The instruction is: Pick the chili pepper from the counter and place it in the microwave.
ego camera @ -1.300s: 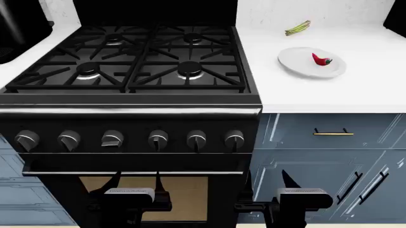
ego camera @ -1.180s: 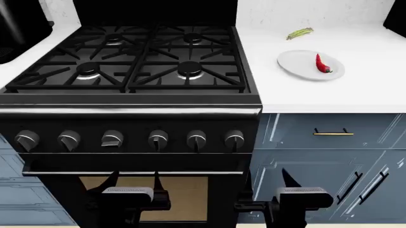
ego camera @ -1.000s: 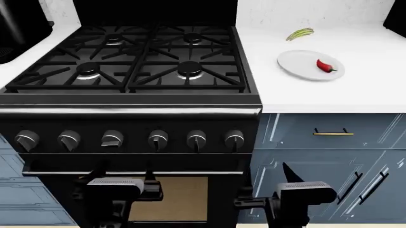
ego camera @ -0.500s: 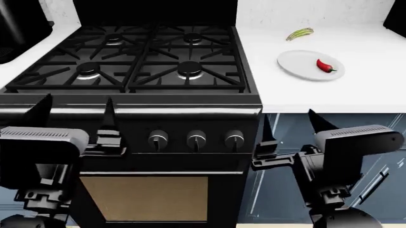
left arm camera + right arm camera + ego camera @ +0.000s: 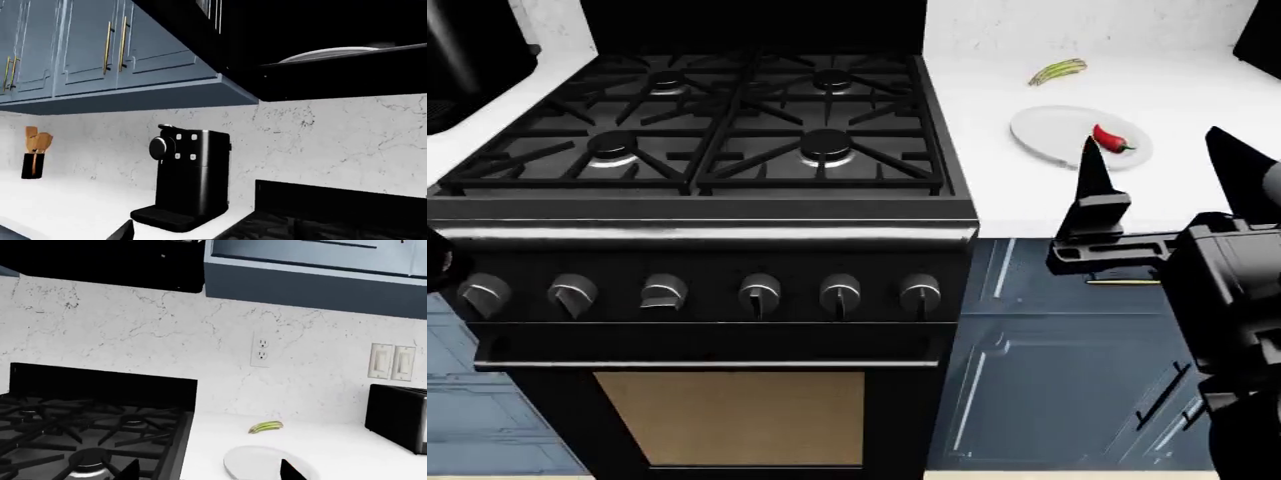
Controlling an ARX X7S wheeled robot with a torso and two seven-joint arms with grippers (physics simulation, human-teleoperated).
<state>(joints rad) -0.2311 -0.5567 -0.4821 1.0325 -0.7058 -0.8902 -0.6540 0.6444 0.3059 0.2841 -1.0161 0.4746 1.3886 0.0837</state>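
at the far left of the head view a dark bit of the left arm (image 5: 435,262) shows at the frame edge, beside the stove (image 5: 707,150); the left pincer itself is out of that view, and its wrist view shows only two dark finger tips at the frame edge, so i cannot tell how far it is open. that wrist view looks at a black coffee machine (image 5: 188,181) on the white table (image 5: 60,205), with a utensil holder (image 5: 33,160) well apart from it, blue cabinets (image 5: 87,45) overhead. right of the stove in the head view, the table (image 5: 1188,100) carries the asparagus (image 5: 1057,71) near the wall and a white plate (image 5: 1048,133) nearer the front. the pepper (image 5: 1112,141) lies on the plate, toward its right side. the right pincer (image 5: 1161,165) stands in front of the plate, fingers upright and spread wide apart, holding nothing, clear of the pepper. a toaster (image 5: 399,416) sits farther right.
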